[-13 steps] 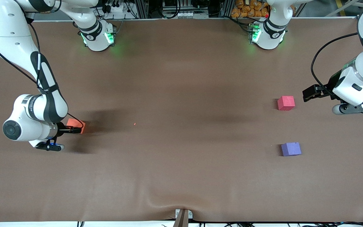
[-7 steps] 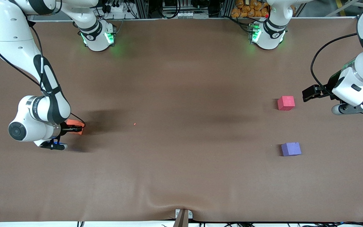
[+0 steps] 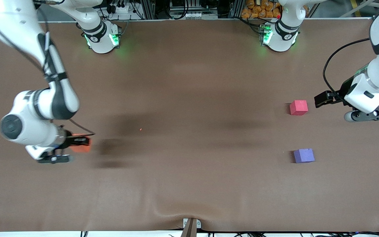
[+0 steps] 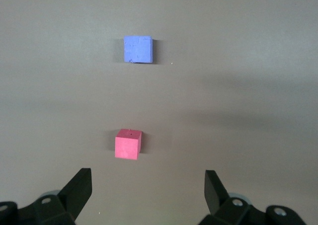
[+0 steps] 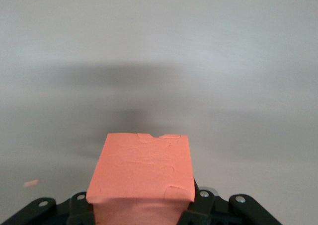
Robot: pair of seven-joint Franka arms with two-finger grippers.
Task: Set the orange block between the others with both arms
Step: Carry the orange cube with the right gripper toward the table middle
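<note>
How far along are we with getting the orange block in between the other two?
Done: the right tool is shut on the orange block at the right arm's end of the table. In hand: the block looks lifted, its shadow offset on the cloth. Left: carry it to the gap between the red cube and the purple cube. The left tool waits open beside the red cube.

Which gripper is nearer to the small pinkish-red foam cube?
Left. The left gripper hovers open just beside the pinkish-red foam cube, toward the left arm's end. The right gripper is at the right arm's end, shut on the orange foam cube.
</note>
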